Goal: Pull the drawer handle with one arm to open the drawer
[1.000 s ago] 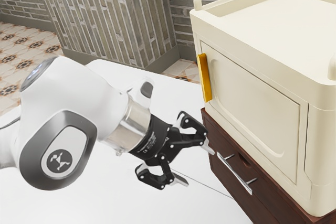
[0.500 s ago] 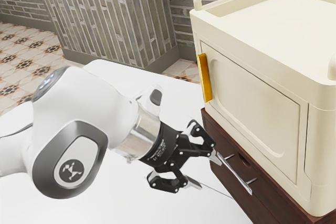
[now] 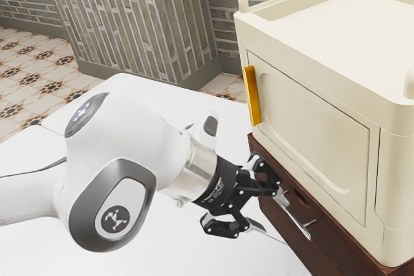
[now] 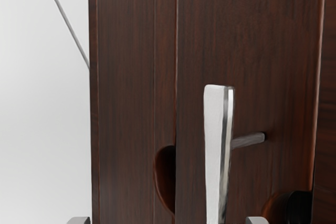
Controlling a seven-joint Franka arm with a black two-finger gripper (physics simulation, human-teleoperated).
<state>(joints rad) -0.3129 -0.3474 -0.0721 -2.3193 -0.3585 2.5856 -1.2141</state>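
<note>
Reach looking nearly done, pull waiting

The black two-finger gripper (image 3: 275, 216) is standing wide open at the long silver metal bar handle (image 4: 214, 145), holding nothing; the handle is lining up between the two fingers, though whether either is touching it I cannot tell; it is running along the dark brown wooden drawer front (image 4: 247, 40), which is sitting closed by my reading; the approach is mostly behind me, I judge, while gripping and pulling are remaining.

The drawer's inside is hiding from view; above, the boxy cream cabinet (image 3: 381, 179) with an upright yellow handle (image 3: 253, 95) is resting on the brown drawer unit (image 3: 277, 213), its contents hiding too.
</note>
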